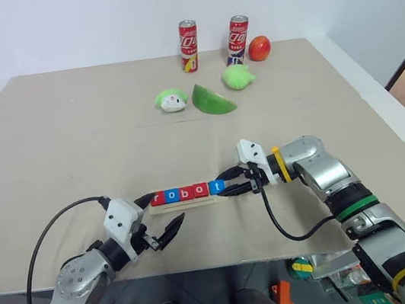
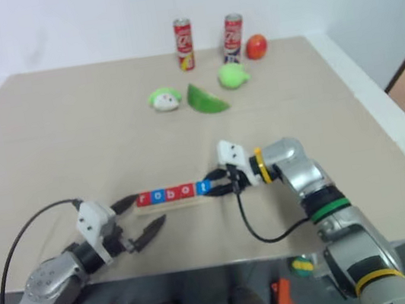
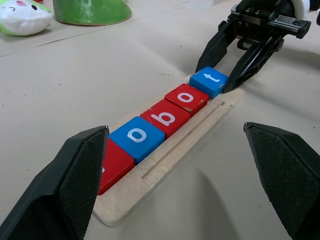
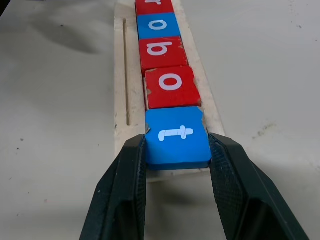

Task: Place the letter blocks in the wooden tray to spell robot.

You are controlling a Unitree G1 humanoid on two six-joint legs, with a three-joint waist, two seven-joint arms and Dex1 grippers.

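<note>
Reaching leftward, right pincer [image 4: 177, 150] clamps blue t block [image 4: 177, 136].

"robot" on letter blocks [image 1: 187, 193]

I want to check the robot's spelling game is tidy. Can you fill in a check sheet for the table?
Surface: tan table, flat and dry.
Job's things: tray holds five blocks in a row: red r, blue o, red b, red o, blue t at its end.
Clutter: two cans, red ball, green wedge, two green plush toys at the far side.
Grippers: right gripper shut on t; left gripper open beside the tray's r end.
Cables: black cable by left arm; another under right arm.
Surroundings: white wall behind; floor to the right.
</note>
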